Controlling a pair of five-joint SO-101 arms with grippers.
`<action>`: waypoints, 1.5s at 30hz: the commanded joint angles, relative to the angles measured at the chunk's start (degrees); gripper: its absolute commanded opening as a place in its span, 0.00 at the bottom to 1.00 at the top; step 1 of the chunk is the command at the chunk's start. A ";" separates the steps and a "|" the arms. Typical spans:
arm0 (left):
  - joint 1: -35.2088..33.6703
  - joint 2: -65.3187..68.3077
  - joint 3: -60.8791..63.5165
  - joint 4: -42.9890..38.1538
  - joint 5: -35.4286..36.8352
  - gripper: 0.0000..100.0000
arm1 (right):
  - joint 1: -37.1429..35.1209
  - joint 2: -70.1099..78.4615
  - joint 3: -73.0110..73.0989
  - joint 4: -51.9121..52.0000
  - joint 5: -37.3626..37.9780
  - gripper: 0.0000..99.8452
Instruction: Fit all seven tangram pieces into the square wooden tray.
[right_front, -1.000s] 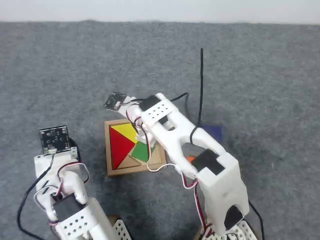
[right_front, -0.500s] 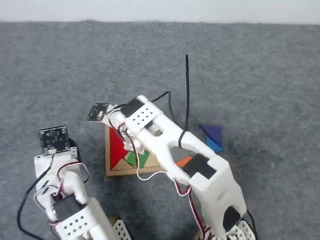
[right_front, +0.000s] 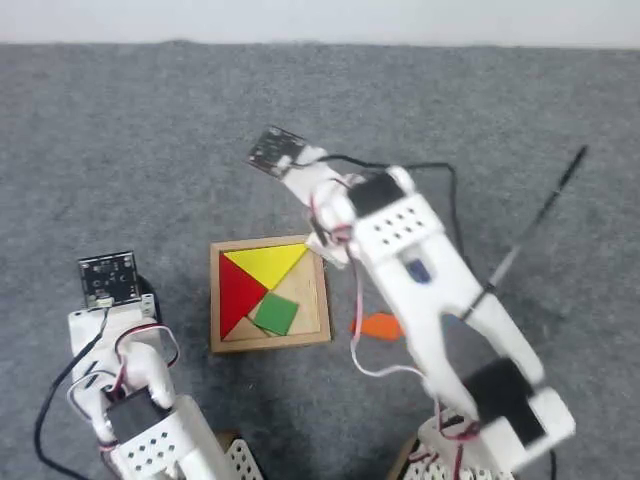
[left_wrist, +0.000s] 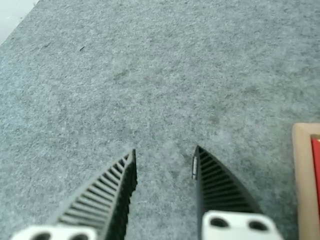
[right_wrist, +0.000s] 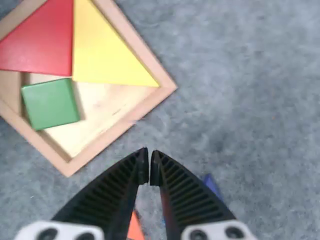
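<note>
The square wooden tray (right_front: 270, 344) holds a red triangle (right_front: 238, 290), yellow triangle (right_front: 268, 264) and green square (right_front: 274, 313); right end effector (right_wrist: 149, 167) clenched empty just beside it, left end effector (left_wrist: 164, 161) released

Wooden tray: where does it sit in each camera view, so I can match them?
High view: wooden tray slightly left of the picture's centre.
Left wrist view: a strip of its rim, beside the open left tool.
Right wrist view: its bare floor just ahead of the shut right tool.
Shared landmark: the red triangle inside it.
</note>
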 joint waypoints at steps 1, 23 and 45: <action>0.26 -1.41 -0.66 0.26 -0.53 0.18 | 4.44 -7.96 6.86 -5.58 -0.53 0.02; 0.26 -1.41 -0.66 0.09 -0.53 0.18 | 28.00 -4.26 12.92 -16.84 -27.16 0.12; 0.26 -1.41 -0.66 0.35 -0.53 0.18 | 0.75 1.10 13.10 -16.31 -6.68 0.01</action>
